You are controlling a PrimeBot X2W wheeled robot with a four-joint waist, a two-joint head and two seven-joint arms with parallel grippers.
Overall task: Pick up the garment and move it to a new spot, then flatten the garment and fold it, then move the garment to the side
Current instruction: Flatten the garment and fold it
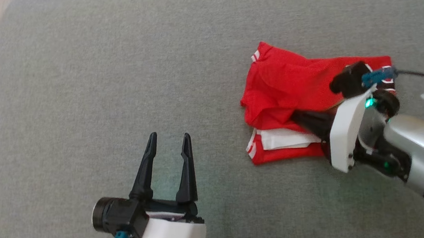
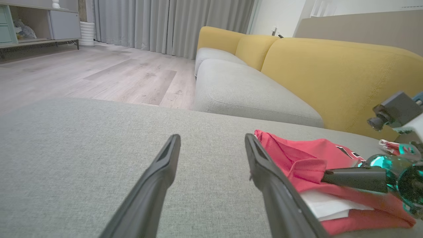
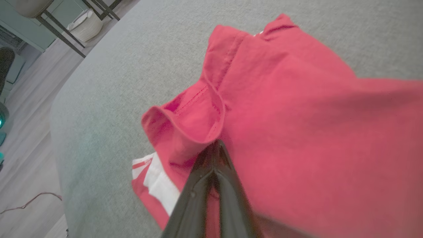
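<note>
right hand (image 3: 215,144) pinching a fold of the crumpled red garment (image 1: 287,82), garment lying on the grey cushion (image 1: 110,66), left hand (image 1: 169,136) hovering nearby, 2 fingers (image 1: 146,166) standing spread

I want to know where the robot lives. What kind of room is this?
Probably a living room at home: a yellow-backed sofa, long grey curtains and a wooden floor show in the left wrist view.

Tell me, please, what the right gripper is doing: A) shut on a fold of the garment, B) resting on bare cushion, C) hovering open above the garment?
A: the right gripper has its fingers pinched together on a fold of the garment, which lies on the cushion.
</note>
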